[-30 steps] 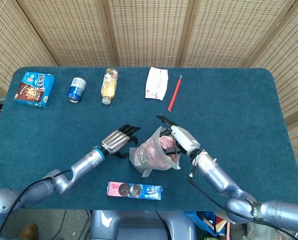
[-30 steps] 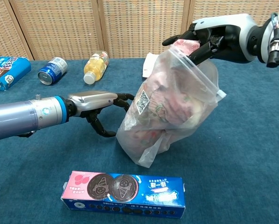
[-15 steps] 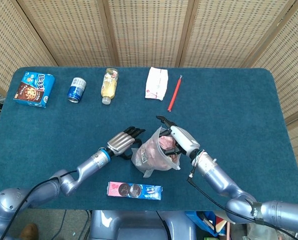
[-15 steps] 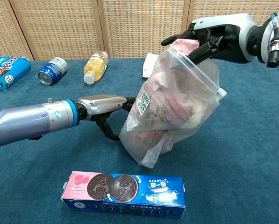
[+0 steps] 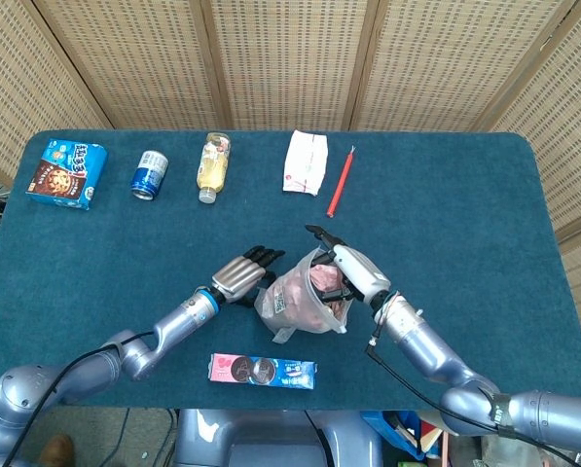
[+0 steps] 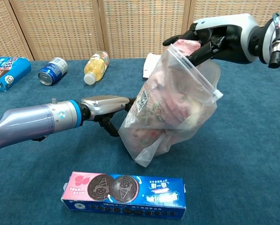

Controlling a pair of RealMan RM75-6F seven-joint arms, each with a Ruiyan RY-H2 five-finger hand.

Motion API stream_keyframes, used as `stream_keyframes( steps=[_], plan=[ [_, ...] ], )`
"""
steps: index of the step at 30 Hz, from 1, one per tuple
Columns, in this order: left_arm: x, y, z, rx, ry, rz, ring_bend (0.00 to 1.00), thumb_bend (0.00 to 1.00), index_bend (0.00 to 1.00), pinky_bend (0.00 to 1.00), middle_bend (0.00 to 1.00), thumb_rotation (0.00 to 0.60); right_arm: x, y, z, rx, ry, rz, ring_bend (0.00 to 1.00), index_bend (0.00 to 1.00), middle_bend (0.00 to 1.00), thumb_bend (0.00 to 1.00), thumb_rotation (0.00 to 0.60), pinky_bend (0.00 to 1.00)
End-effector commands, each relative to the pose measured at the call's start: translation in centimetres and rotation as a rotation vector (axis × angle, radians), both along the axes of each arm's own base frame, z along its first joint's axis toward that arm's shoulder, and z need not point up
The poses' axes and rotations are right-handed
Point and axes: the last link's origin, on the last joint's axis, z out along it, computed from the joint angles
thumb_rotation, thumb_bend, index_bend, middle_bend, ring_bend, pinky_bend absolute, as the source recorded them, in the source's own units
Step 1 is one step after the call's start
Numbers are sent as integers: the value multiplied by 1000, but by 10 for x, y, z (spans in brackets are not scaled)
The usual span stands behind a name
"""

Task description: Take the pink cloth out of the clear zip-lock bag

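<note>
Bag: clear plastic zip-lock bag (image 6: 170, 112) upright mid blue bench (image 5: 485, 233) | pink crumpled cloth (image 6: 185, 46) inside, top poking from mouth | right hand (image 6: 215, 37) pinches cloth top | left hand (image 6: 104, 104) fingers apart, against bag's lower side, gripping nothing.

Lab setup — wicker screens (image 5: 290, 58), blue table (image 5: 465, 195)
</note>
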Motion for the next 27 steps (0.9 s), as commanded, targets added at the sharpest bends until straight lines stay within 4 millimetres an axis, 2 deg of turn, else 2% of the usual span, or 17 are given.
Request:
stream_keyframes(
  steps=[1, 10, 15, 21, 22, 27],
  plan=[
    [0, 0, 0, 2, -3, 2, 0, 555, 592, 0, 0, 600, 0, 0, 0, 0, 1, -1, 0, 774, 0, 591, 600, 0],
    [-2, 3, 9, 26, -16, 4, 0, 555, 666, 0, 0, 600, -2, 0, 2, -5, -5, -8, 0, 774, 0, 593, 600, 0],
    [-12, 6, 27, 66, -51, 24, 0, 556, 674, 0, 0, 600, -5, -2, 8, -24, -8, -12, 0, 774, 0, 594, 600, 0],
    [-47, 11, 80, 173, -73, 79, 0, 557, 679, 0, 0, 600, -20, -10, 18, -66, 9, -54, 0, 775, 0, 594, 600, 0],
    [-57, 14, 94, 204, -60, 88, 0, 558, 680, 0, 0, 600, -24, -11, 20, -74, 10, -70, 0, 775, 0, 594, 600, 0],
    [-92, 15, 139, 288, -8, 128, 0, 560, 683, 0, 0, 600, -43, -17, 24, -98, 26, -118, 0, 774, 0, 594, 600, 0]
  ],
)
